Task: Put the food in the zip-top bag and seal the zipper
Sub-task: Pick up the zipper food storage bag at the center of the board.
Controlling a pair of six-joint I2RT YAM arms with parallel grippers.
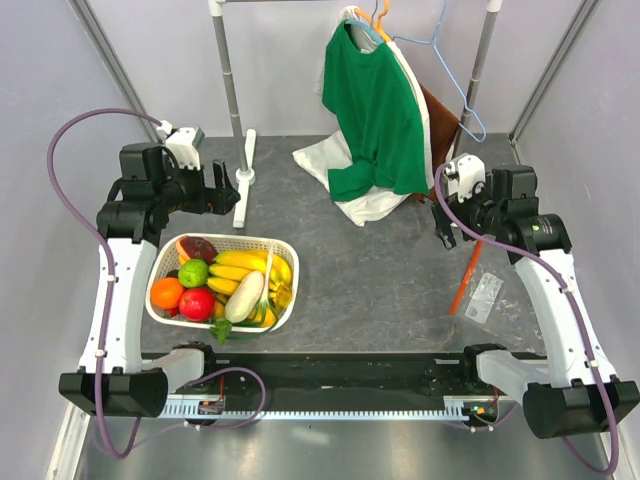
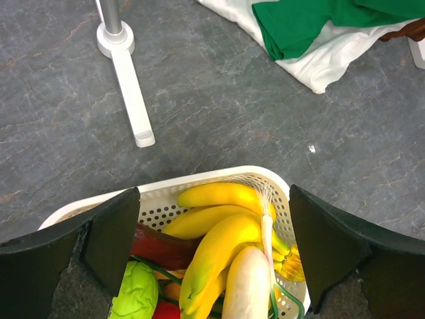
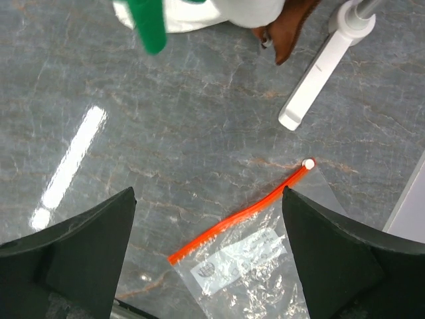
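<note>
the left gripper (image 2: 214,249) hangs wide open above the white lattice basket (image 1: 288,305), which holds the bananas (image 1: 245,268), orange (image 1: 166,293), apple (image 1: 197,303), lime (image 1: 192,272) and radish (image 1: 245,296). at the right, the zip-top bag (image 3: 246,266) lies flat on the table (image 1: 380,270), its zipper (image 3: 239,216) below the right gripper (image 3: 207,252), whose fingers are also spread wide.

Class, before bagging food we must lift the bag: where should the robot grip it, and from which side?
Probably the zipper near its middle, coming straight down from above. The bag lies flat on the table, its film thin and limp; the strip looks like its only firm edge.
</note>
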